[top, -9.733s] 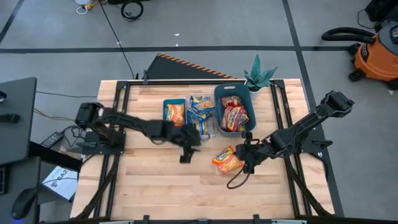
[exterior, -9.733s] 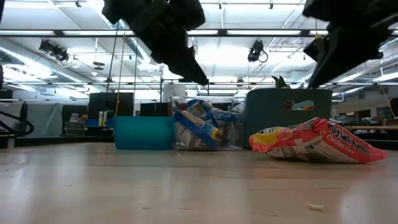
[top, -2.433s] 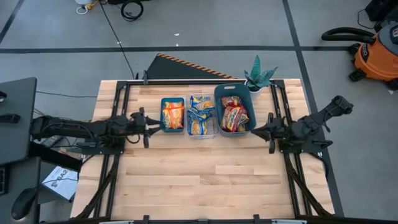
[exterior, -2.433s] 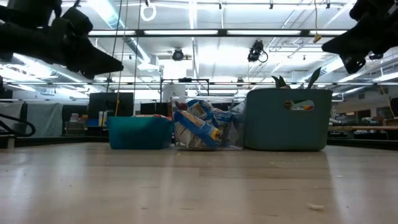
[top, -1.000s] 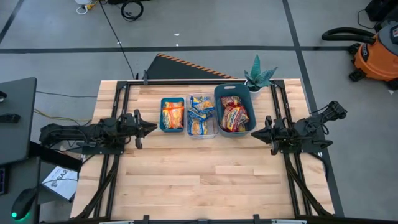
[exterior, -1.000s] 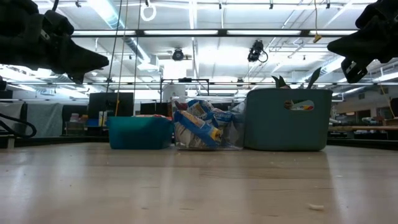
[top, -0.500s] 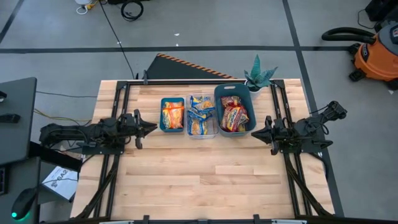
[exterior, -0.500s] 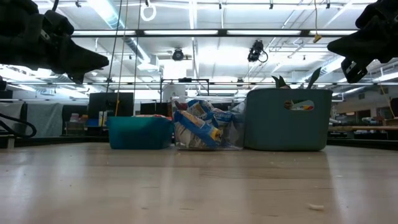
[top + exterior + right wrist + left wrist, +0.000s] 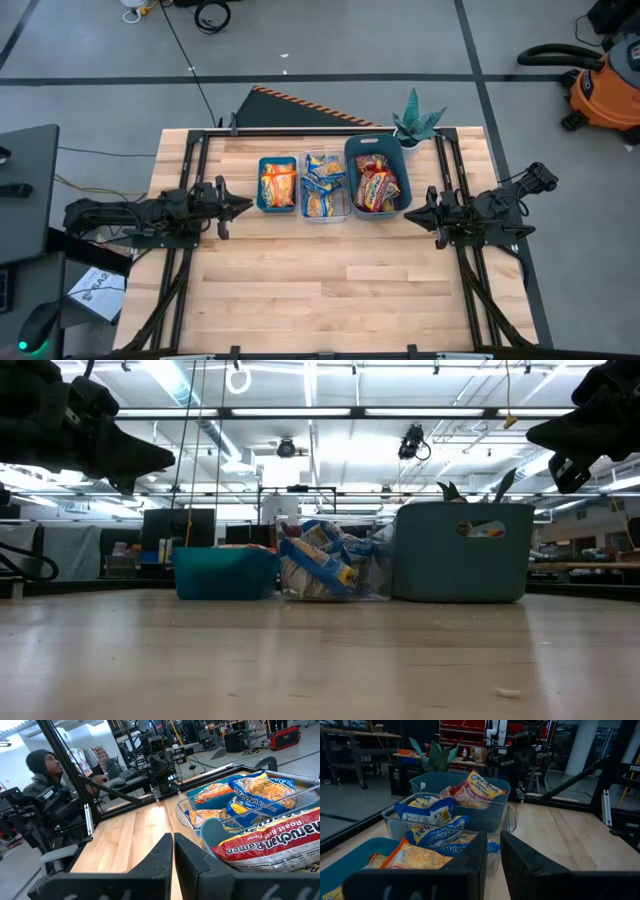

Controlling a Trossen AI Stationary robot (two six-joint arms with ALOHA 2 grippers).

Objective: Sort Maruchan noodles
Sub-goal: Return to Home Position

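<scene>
The Maruchan noodles lie in three bins in a row at the table's far middle. Orange packets (image 9: 279,185) fill the small teal bin (image 9: 260,186). Blue-and-yellow packets (image 9: 322,178) fill the clear bin (image 9: 346,198). Red packets (image 9: 376,188) fill the larger grey-blue bin (image 9: 349,160). My left gripper (image 9: 243,207) hovers left of the teal bin, pointing at it, empty, with only a narrow slit between its fingers (image 9: 494,865). My right gripper (image 9: 408,215) hovers right of the grey-blue bin, pointing at it, shut and empty (image 9: 173,855).
A small potted plant (image 9: 417,120) stands at the far right corner behind the grey-blue bin. The near half of the wooden table (image 9: 320,290) shows bare boards. A person (image 9: 42,770) sits beyond the table's left side.
</scene>
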